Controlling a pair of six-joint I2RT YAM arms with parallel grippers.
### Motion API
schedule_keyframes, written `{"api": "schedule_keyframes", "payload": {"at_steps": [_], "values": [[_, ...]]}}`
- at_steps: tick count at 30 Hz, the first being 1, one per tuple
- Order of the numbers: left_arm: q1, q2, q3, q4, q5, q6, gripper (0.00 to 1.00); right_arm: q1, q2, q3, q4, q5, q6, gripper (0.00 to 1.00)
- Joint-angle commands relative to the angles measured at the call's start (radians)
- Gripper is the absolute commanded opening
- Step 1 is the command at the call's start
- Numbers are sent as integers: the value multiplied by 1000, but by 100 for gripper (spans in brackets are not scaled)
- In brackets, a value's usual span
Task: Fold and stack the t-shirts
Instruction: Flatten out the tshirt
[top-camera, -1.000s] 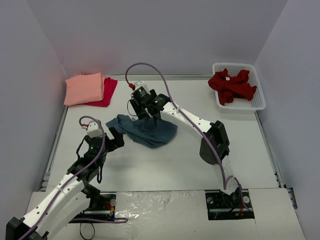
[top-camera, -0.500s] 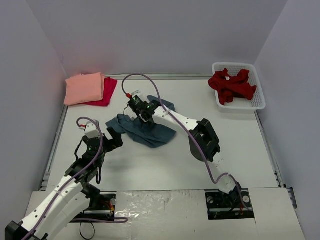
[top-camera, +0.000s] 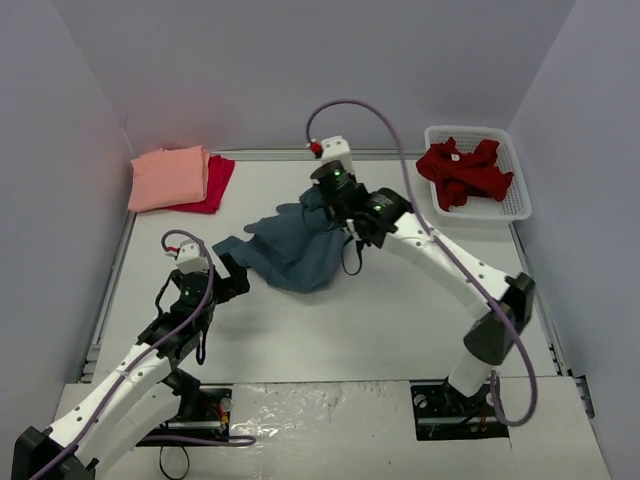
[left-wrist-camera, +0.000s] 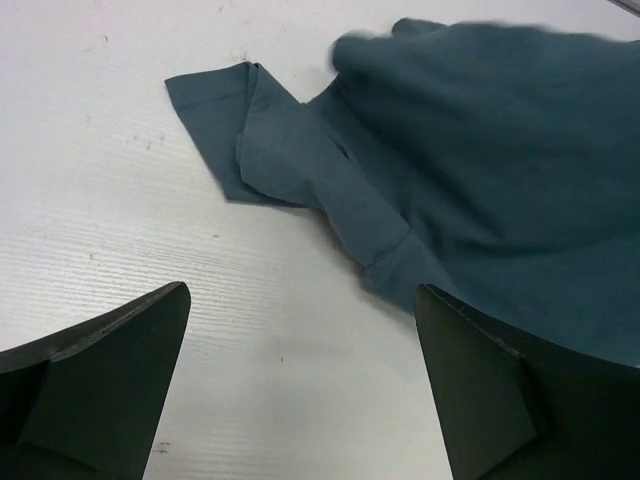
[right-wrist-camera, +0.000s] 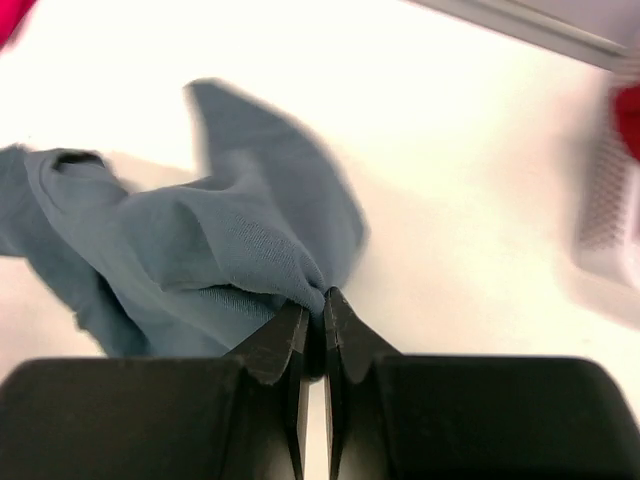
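The slate-blue t-shirt (top-camera: 290, 252) lies crumpled in the middle of the table. One part of it is lifted by my right gripper (top-camera: 318, 212), which is shut on a pinch of the cloth. In the right wrist view the fingertips (right-wrist-camera: 314, 298) meet on a fold of the blue shirt (right-wrist-camera: 230, 250). At the shirt's left end my left gripper (top-camera: 232, 276) stands open, low over bare table. Between its fingers (left-wrist-camera: 300, 295) is only table, with the shirt's sleeve (left-wrist-camera: 300, 170) just ahead. A folded salmon-pink shirt (top-camera: 168, 177) lies on a crimson one (top-camera: 218, 182) at the back left.
A white lattice basket (top-camera: 518, 205) at the back right holds a crumpled dark red shirt (top-camera: 463, 170). Grey walls close in the table on three sides. The right arm's elbow (top-camera: 490, 335) hangs over the table's right side.
My right gripper closed on the blue shirt and pulled it up and toward the back right; its arm swung out to the right. The left arm barely moved.
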Motion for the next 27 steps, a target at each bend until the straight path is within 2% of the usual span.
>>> {"api": "schedule_keyframes", "payload": {"at_steps": [1,4,10,27], "values": [[-3,24,12,50,4,-3,94,-63,-123,-123,-13,119,40,0],[-2,54,10,87,-4,-12,94,-121,-154,-238,-8,139,64,0],[-3,143,9,151,12,-20,94,-173,-118,-344,2,155,90,0],[-3,510,50,361,68,-14,96,-186,-53,-352,47,109,75,0]]}}
